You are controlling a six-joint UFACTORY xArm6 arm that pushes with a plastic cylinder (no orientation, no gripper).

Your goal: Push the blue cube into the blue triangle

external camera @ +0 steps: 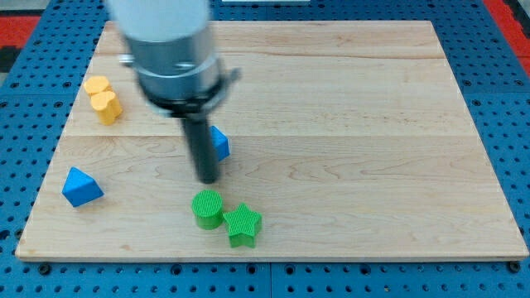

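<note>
My tip (208, 179) is down on the table (348, 124), centre-left of frame; tool is a bare rod, no jaws. Blue cube (220, 142) sits just right of the rod, partly hidden. Blue triangle (81, 186) is lower left, well apart. Green cylinder (208, 208) is just below the tip.

yellow block (103, 99), green cylinder (207, 208), green star (243, 224)

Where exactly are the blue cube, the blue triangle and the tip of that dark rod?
blue cube (220, 142): camera view, on its visible right face beside the rod.
blue triangle (80, 186): camera view, on its top face.
my tip (208, 179): camera view, on the rod's very end.
</note>
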